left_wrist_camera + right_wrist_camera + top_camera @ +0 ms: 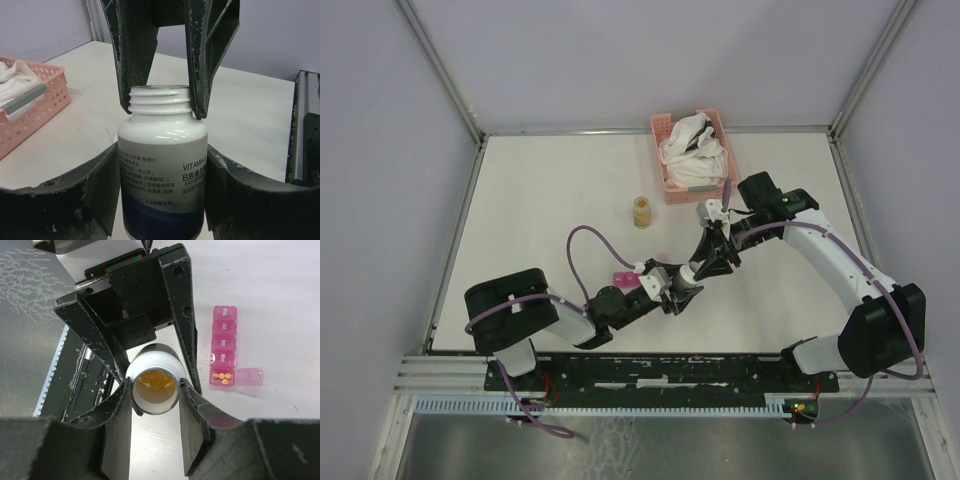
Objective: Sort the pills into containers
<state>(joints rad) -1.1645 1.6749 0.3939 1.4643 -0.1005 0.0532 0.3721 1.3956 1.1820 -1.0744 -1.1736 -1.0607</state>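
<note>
From above, my two arms meet over the middle of the table (520,200). My left gripper (680,293) points in from the left, and my right gripper (708,265) meets it from the far side. What sits between them is partly hidden by fingers in this view. The pill-box (623,277) lies just beside my left forearm. The pink basket (692,150) of cloths and a small amber jar (642,211) stand well apart, toward the back.

At my left wrist, my jaws are closed on the body of a white vitamin bottle (162,175), one finger on each flank, holding it upright. Its cap is off. My right fingers (132,50) hang from above and straddle the threaded neck.

At my right wrist, I look straight into the open mouth at orange pills (155,381) heaped inside. My right jaws are drawn in to the neck's width and seem to touch it on both sides, so I judge them to be gripping it. The pill-box lies near on the right, clear of the bottle. Its closest compartment is open, with the lid folded out and a few orange pills in it. The other four lids are down.

The danger I see is in the tipping. The mouth is wide and each compartment is small, so a steep tilt would likely dump a heap that bounces off the shut lids onto the table. With both grippers on one bottle, any mismatch between my arms could twist it loose. The pill-box also looks light, so a brush from a finger could shove it or snap the open lid down.
</note>
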